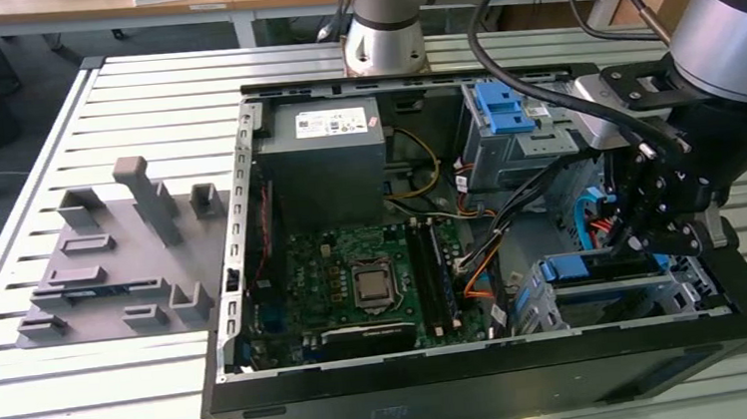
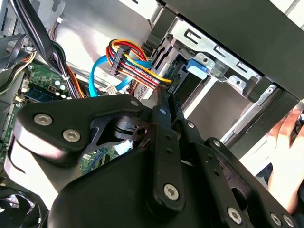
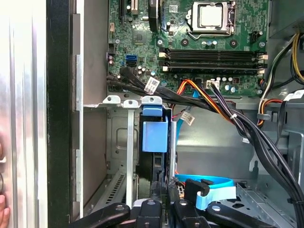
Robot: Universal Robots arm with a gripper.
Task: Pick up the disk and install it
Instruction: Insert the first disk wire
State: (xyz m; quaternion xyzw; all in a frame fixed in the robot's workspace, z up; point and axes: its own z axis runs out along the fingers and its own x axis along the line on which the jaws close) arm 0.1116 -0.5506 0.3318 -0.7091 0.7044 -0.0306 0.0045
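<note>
Gripper (image 1: 653, 232) down inside the open computer case (image 1: 494, 380), at the drive cage (image 1: 620, 290) in the corner.

In both wrist views the fingers (image 2: 167, 107) are pressed nearly together, with nothing clearly held between them. The disk (image 3: 155, 137), seen by its blue frame, stands on edge in the metal cage straight beyond the fingertips, its blue tab (image 2: 197, 66) flush with the cage's bent lip. To one side of the fingers the cage wall and the black case edge sit close; to the other, a bundle of coloured wires (image 2: 133, 61), a blue flat cable (image 3: 213, 185) and black cables (image 3: 247, 128) crowd in. The motherboard (image 1: 366, 280) lies well apart. A person's hand (image 2: 287, 142) rests just outside the case wall.
</note>
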